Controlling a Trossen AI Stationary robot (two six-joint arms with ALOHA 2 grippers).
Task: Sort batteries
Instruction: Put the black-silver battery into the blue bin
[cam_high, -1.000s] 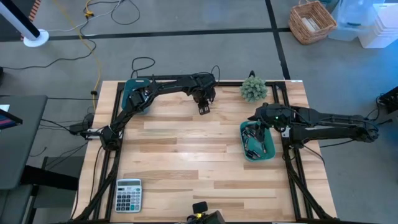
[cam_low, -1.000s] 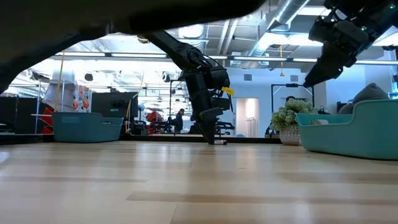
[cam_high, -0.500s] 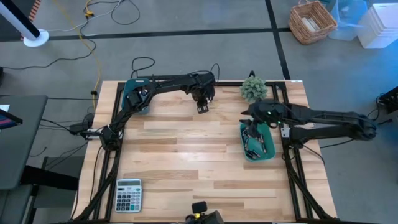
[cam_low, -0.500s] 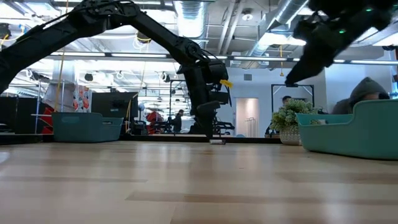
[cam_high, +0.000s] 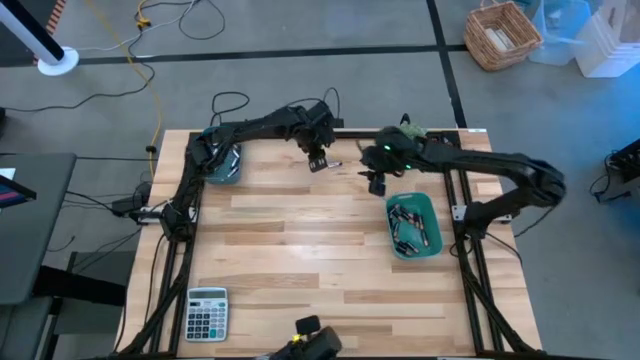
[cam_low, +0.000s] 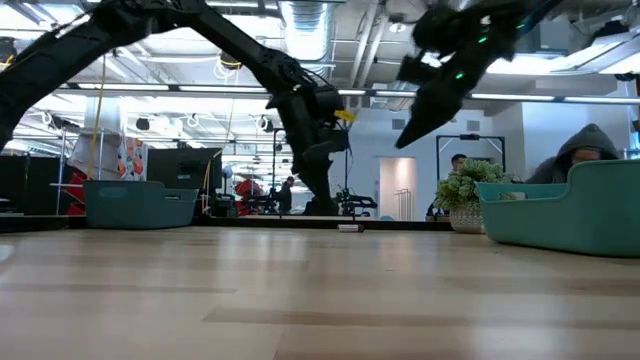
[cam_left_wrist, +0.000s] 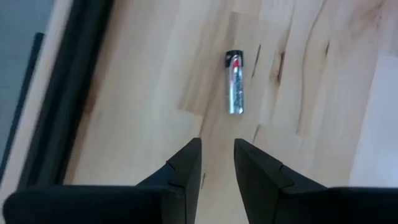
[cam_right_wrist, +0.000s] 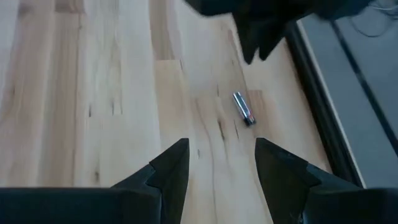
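One silver battery (cam_left_wrist: 234, 91) with a dark, red-marked end lies on its side on the wood near the table's far edge (cam_high: 335, 164) (cam_right_wrist: 244, 108). My left gripper (cam_left_wrist: 217, 155) hangs just above and to the left of it (cam_high: 318, 163). It is open by a narrow gap with nothing between the fingers. My right gripper (cam_right_wrist: 221, 165) is open and hovers to the battery's right (cam_high: 376, 185), tilted down toward it. Several more batteries lie in the teal bin (cam_high: 432, 240) at the right.
A second teal bin (cam_high: 222, 162) stands at the far left corner, and a small green plant (cam_high: 408, 132) at the far edge behind the right arm. A grey calculator (cam_high: 207, 312) lies near the front left. A person (cam_low: 592, 152) sits beyond the table.
My left gripper has risen off the table and drawn a little toward the far left, away from the battery, which stays lying where it was. My right gripper has swung from above the right bin toward the far left, toward that battery, rolling as it went.
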